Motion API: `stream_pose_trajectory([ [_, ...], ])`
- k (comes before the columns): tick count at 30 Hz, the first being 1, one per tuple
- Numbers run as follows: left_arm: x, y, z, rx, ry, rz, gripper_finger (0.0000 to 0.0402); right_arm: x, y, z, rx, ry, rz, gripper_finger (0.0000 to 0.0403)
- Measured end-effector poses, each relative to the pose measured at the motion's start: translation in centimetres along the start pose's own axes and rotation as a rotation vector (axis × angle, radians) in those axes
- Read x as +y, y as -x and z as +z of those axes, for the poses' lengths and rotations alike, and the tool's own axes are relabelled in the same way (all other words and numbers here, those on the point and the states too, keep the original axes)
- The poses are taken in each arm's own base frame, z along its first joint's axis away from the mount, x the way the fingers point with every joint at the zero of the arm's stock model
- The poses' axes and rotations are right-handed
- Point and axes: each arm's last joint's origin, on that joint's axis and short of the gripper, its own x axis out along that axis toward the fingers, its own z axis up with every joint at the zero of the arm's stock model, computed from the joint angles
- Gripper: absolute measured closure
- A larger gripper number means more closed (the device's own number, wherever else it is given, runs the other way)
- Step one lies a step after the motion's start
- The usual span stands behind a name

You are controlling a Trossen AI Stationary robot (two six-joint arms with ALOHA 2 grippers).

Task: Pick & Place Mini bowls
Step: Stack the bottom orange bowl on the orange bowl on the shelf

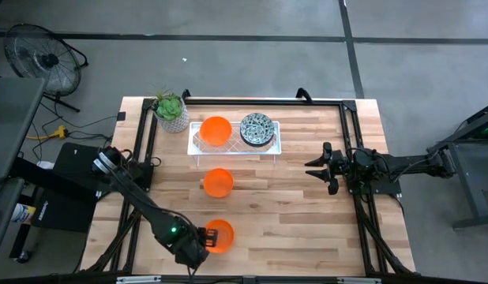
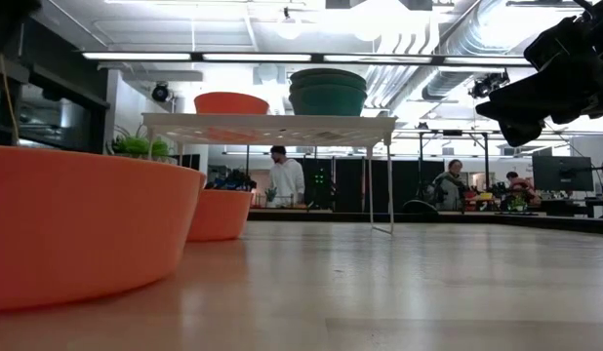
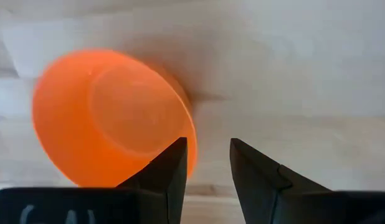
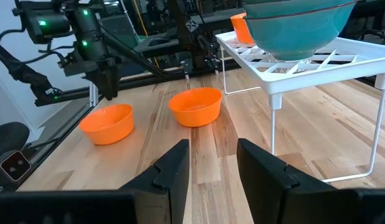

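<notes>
High view: your left end effector [image 1: 210,237] sits at the near edge of the tabletop [image 1: 307,213], right at the nearest orange bowl [image 1: 220,235]. Left wrist view shows its fingers [image 3: 171,171] slightly apart, one finger overlapping that bowl's [image 3: 111,118] rim, the other over bare wood; you cannot tell from this whether either touches the bowl, and nothing is clamped. The bowl rests on the wood in the low view [image 2: 87,219]. A second orange bowl [image 1: 218,182] sits at mid-tabletop, just in front of the white wire rack [image 1: 272,147]. On the rack: a third orange bowl [image 1: 215,130] on its left half, and beside it a patterned bowl [image 1: 257,129] on the right half; low view suggests this is a stack [image 2: 327,92], count not readable. The potted plant [image 1: 171,110] stands at the rack's left end, near the far edge. Your right end effector [image 1: 321,169] hangs above the right side of the tabletop, well apart from every bowl, fingers [image 4: 171,171] apart and holding nothing. Low view background: people beyond the tabletop, one standing [image 2: 284,176].
</notes>
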Motion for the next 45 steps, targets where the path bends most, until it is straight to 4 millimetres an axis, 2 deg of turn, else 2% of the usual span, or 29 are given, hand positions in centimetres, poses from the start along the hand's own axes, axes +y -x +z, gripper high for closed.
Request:
stream_pose_trajectory([
  [15,0.2,-0.4,0.3,0.03,0.001,0.087,0.0285,0.0,0.0,0.0,0.0,0.0,0.001,0.0281],
  [20,0.5,-1.2,0.3,0.021,0.013,0.07,0.0285,0.0,0.0,0.0,0.0,0.0,0.0,0.0281],
  [27,0.7,-1.3,0.0,0.02,0.0,0.063,0.0285,0.0,0.0,0.0,0.0,0.0,0.0,0.0281],
  [35,1.2,-3.3,-0.4,0.031,0.017,0.006,0.0285,0.0,0.0,0.0,0.0,0.0,0.0,0.0281],
  [45,1.0,-3.7,-0.5,0.025,0.021,-0.013,0.0285,0.0,0.0,0.0,0.0,0.0,0.0,0.0281],
])
